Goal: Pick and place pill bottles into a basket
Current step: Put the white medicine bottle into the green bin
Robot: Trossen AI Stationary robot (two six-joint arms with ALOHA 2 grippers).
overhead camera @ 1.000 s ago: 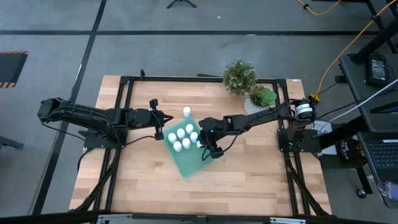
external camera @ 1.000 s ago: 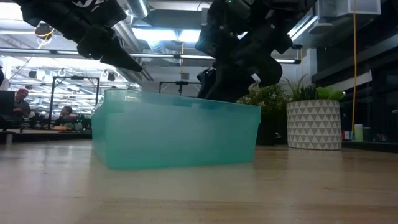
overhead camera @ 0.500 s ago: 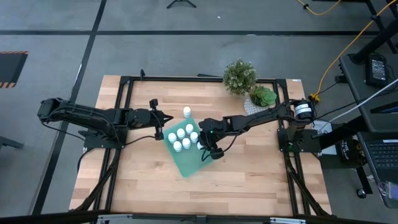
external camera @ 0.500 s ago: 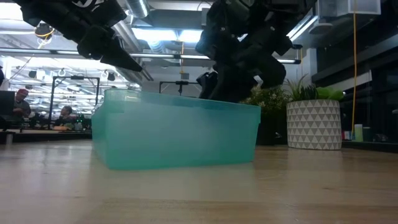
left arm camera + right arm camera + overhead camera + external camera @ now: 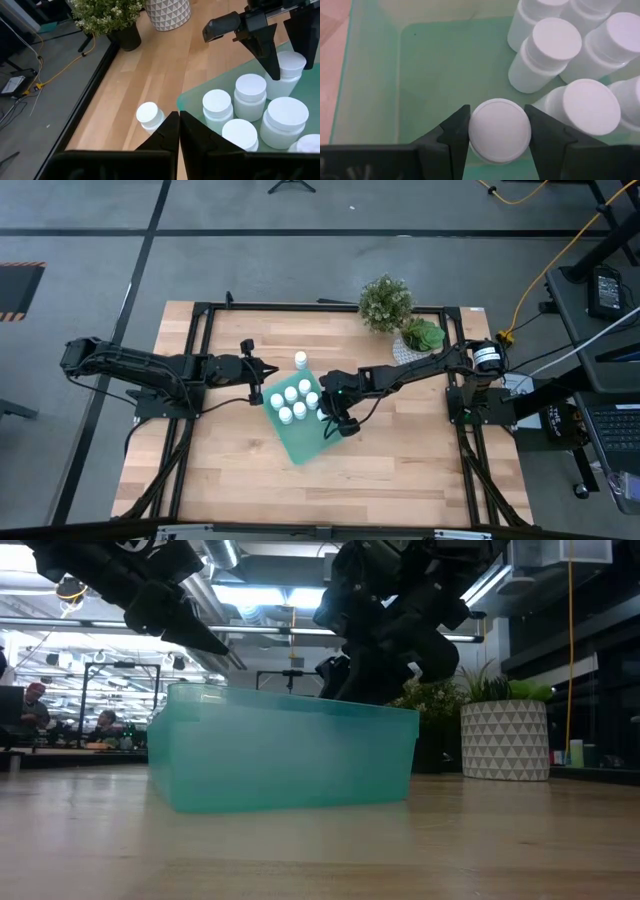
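Observation:
The teal basket [image 5: 300, 425] lies mid-table and also shows in the low view [image 5: 290, 755]. Several white pill bottles [image 5: 291, 400] stand upright in its far-left part. One more bottle [image 5: 300, 360] stands on the table beyond the basket and also shows in the left wrist view [image 5: 149, 116]. My right gripper [image 5: 324, 413] is over the basket's right part, part open around a pill bottle [image 5: 499, 131]. My left gripper [image 5: 262, 378] is shut and empty, just above the basket's far-left corner [image 5: 182, 102]. My right gripper has the bottle's round cap [image 5: 476, 132] between its two fingers [image 5: 456, 135], one on each side of the cap. The fingers come from above, pointing down. The bottle stays upright inside the basket; whether its base rests on the basket floor, I cannot tell.
A white patterned plant pot [image 5: 405, 348] and a bushy plant in a dark pot [image 5: 385, 303] stand at the table's far right, behind my right arm. The near half of the table [image 5: 330, 490] is bare wood. A black frame [image 5: 195, 430] runs around the table.

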